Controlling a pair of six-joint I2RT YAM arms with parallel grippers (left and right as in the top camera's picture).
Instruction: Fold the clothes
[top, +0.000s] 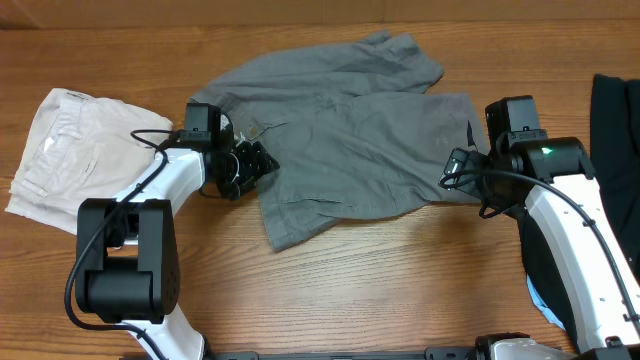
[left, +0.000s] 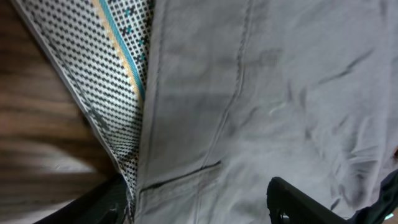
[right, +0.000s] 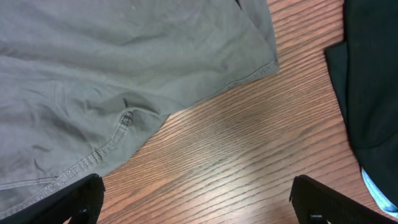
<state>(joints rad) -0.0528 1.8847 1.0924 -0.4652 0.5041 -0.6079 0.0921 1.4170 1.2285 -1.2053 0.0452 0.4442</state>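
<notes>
Robotics lab, seen at its work table.
A white-and-black left arm (top: 165, 185) at 8 o'clock and a right arm (top: 575, 215) at 4 stand cabled on a wood-grain table (top: 400, 290). Grey shorts (top: 350, 140) lie toward 12, cream shorts (top: 60, 140) at 9, a black garment (top: 615, 130) at 3.

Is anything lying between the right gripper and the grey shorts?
Nothing visible. Only bare table lies between the open right gripper and the hem of the grey shorts; the black garment sits off to the side.
</notes>
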